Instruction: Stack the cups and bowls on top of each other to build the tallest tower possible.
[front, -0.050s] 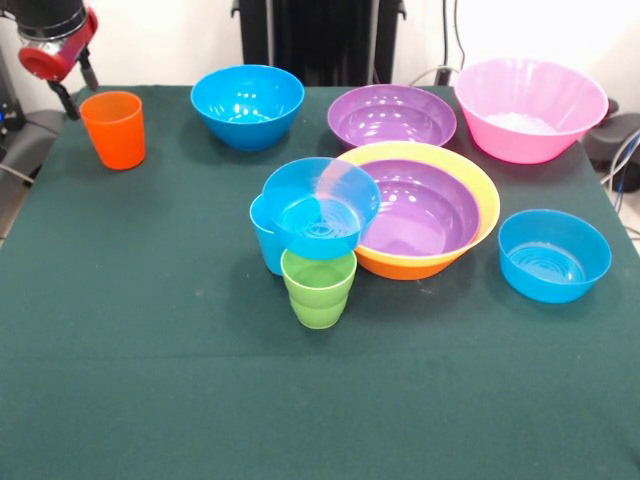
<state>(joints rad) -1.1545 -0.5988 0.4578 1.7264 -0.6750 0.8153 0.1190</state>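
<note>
Red-and-black gripper (70, 85) by the orange cup (113, 129): open; no readable writing.

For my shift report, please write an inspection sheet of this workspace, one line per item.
Surface: dark green cloth table, flat.
Job's things: orange plastic cup upright, alone; purple bowl nested in orange-yellow bowl; small blue bowl tilted on light blue cup and green ridged cup; others separate.
Clutter: nothing seen.
Claw: near orange cup; open.
Cables: at right edge.
Surroundings: white wall.
</note>
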